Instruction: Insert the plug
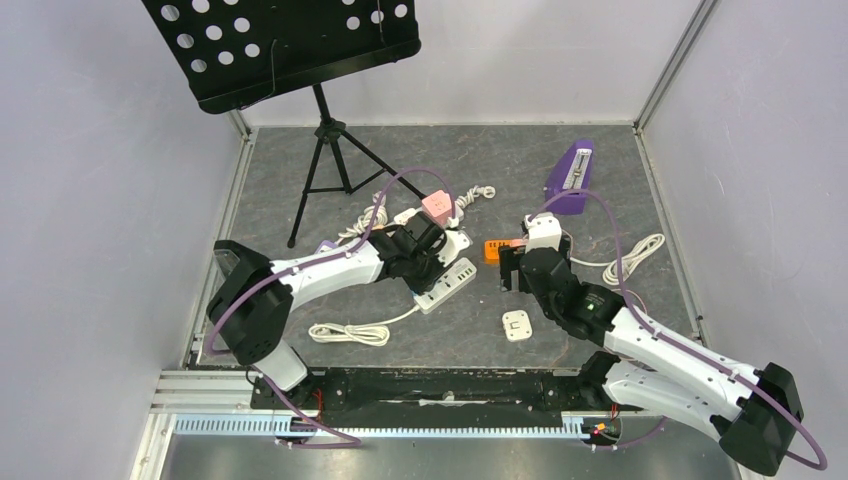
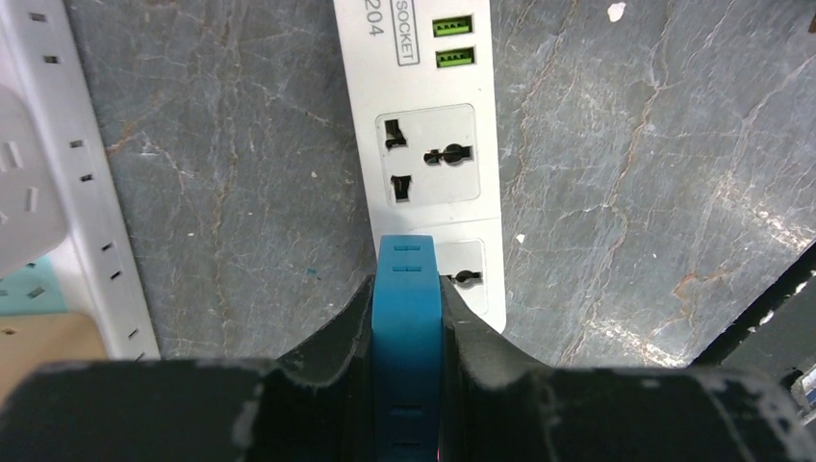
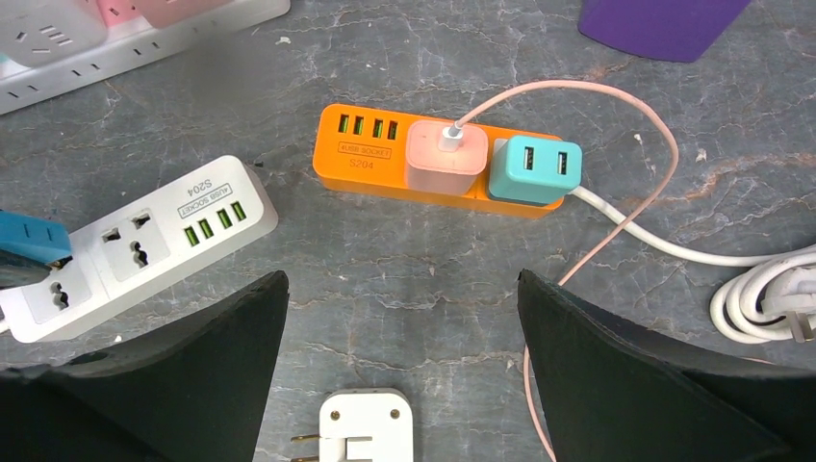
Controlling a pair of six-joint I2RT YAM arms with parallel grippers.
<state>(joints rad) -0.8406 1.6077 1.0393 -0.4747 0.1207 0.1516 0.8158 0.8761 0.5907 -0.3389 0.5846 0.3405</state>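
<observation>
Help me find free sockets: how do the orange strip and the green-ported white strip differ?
The white strip has one bare socket, a blue plug held over the other; the orange strip carries a pink adapter and a teal adapter. The white strip lies slanted, the orange strip nearly level. Both have four green ports.

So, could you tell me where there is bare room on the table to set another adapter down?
Widest bare patch: the back middle, between the music stand's tripod and the purple metronome. A smaller one lies near the front, between the loose white cable and the white adapter. The centre, around the white strip and orange strip, is crowded.
</observation>
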